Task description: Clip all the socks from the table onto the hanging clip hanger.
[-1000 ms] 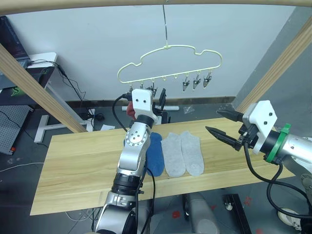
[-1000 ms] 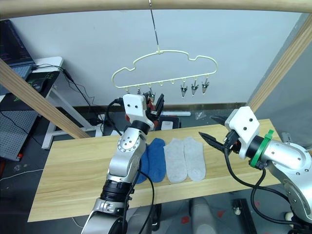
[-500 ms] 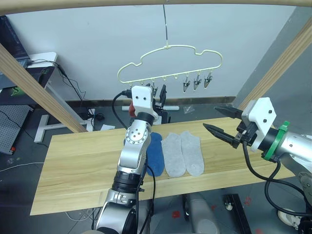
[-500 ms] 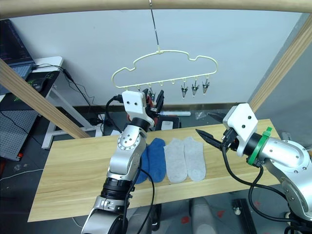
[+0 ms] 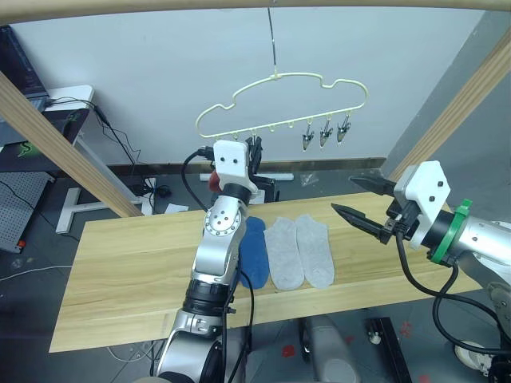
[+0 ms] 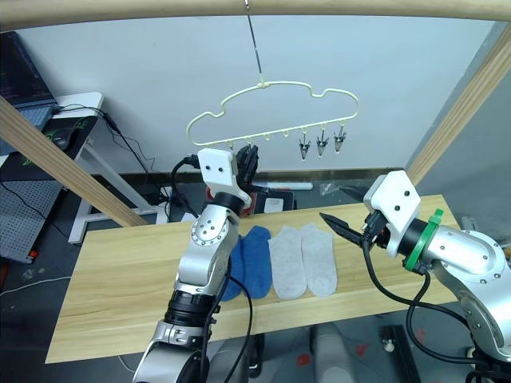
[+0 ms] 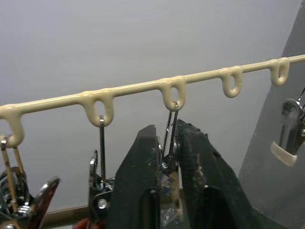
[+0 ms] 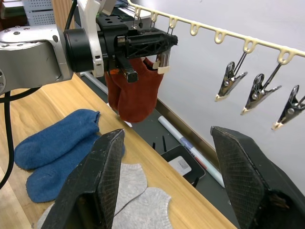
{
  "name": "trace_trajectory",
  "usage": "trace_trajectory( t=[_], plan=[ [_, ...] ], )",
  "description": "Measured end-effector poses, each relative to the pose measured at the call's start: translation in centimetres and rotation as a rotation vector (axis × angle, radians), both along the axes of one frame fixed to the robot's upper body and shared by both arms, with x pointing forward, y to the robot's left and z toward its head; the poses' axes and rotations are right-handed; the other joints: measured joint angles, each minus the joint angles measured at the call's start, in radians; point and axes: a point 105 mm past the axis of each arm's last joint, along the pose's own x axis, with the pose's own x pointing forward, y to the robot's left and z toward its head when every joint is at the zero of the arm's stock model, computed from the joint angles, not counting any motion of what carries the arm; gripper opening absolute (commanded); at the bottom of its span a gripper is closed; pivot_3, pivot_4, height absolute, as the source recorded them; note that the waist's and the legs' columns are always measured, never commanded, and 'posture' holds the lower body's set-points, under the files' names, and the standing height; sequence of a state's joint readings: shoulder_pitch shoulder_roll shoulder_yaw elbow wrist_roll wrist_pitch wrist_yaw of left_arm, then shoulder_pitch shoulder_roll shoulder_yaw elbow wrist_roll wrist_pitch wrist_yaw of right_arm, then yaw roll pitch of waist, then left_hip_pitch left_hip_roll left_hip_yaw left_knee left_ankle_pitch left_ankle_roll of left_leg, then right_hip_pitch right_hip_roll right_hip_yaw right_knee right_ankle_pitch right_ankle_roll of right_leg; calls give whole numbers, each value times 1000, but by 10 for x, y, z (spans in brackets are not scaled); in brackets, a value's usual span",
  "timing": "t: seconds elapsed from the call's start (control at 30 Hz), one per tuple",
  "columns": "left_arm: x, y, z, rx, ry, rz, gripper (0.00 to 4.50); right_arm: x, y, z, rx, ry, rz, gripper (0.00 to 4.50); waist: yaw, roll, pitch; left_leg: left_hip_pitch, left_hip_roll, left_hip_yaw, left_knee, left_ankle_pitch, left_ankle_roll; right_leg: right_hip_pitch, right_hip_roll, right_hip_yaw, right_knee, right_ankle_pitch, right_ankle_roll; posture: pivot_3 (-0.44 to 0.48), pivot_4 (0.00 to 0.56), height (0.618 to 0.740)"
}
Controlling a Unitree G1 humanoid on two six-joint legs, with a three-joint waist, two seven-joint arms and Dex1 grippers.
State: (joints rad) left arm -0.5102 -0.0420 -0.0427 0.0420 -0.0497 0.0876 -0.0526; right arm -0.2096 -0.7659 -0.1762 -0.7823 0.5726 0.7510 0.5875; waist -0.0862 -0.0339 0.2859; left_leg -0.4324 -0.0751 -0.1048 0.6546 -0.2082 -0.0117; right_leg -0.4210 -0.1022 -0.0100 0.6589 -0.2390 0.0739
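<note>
Third clip (image 7: 169, 157) between left tool's (image 7: 167, 143) fingers

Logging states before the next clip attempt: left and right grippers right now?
Left gripper: shut on a silver clip of the clip hanger.
Right gripper: open, holding nothing.

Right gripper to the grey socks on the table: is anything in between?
Nothing visible. The right gripper hangs open above the table, just right of the two grey socks, with only open air and bare wood between them. The left gripper is up at the clip hanger, away from that path.
</note>
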Motion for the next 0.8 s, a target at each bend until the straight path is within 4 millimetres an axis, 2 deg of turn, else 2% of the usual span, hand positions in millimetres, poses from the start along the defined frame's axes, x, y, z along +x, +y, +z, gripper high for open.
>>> trace_trajectory(
  t=[0.43, 0.63, 0.8],
  plan=[
    [-8, 7, 5, 1, 3, -40, 4, 2, 0, -2, -21, -11, -9, 3022, 1, 0, 1, 0, 0, 0, -1, 0, 0, 0, 0, 0, 0, 0, 0, -236, 301, 740],
    [-13, 11, 12, 18, 27, -95, 4, 14, -9, -37, -98, 100, -128, 3022, 0, -1, 8, 0, 0, 0, -3, 0, 0, -1, 0, 0, -1, 0, 0, -218, 344, 740],
    [-16, 15, 19, 21, 45, -124, 4, 32, -14, -60, -95, 183, -236, 3022, 0, -2, 29, 0, 1, 0, -4, 0, 0, -2, 0, 0, -1, 0, 0, -213, 391, 740]
  ],
)
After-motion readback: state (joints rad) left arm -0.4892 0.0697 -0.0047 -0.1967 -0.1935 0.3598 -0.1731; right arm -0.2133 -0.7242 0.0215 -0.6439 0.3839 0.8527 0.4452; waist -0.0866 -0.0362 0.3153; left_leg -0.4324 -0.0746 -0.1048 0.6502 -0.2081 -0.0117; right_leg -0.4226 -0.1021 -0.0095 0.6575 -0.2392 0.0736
